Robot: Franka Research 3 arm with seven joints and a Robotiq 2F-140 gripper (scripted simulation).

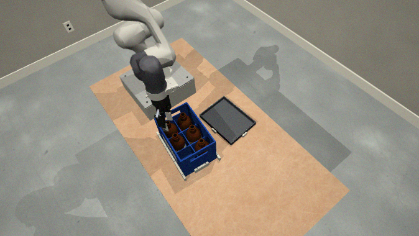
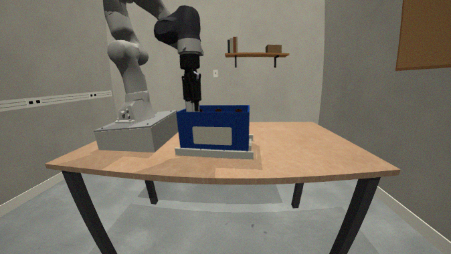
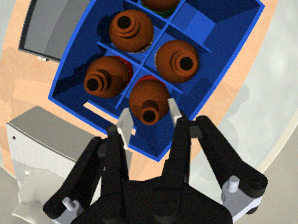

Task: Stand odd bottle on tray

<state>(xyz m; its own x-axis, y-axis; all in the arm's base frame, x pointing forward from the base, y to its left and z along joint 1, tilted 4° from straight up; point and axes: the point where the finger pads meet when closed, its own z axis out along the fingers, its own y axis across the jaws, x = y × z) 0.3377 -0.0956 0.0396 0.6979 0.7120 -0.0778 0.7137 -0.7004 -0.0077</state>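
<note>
A blue crate [image 1: 199,159] [image 2: 214,118] holds five brown bottles, all upright, and one cell is empty. My gripper [image 1: 163,120] [image 2: 192,107] [image 3: 150,112] points straight down at the crate's corner cell nearest the robot base. It is open, with one fingertip on each side of the neck of that cell's bottle [image 1: 171,128] [image 3: 148,102], at about rim height and with a gap on each side. The dark tray [image 1: 227,119] [image 3: 56,10] lies flat beside the crate.
The crate sits in a pale base frame [image 2: 214,153] on the wooden table [image 1: 264,186] [image 2: 301,150]. The robot's grey base block [image 1: 178,82] [image 2: 134,135] stands close behind the crate. The exterior view hides the tray behind the crate.
</note>
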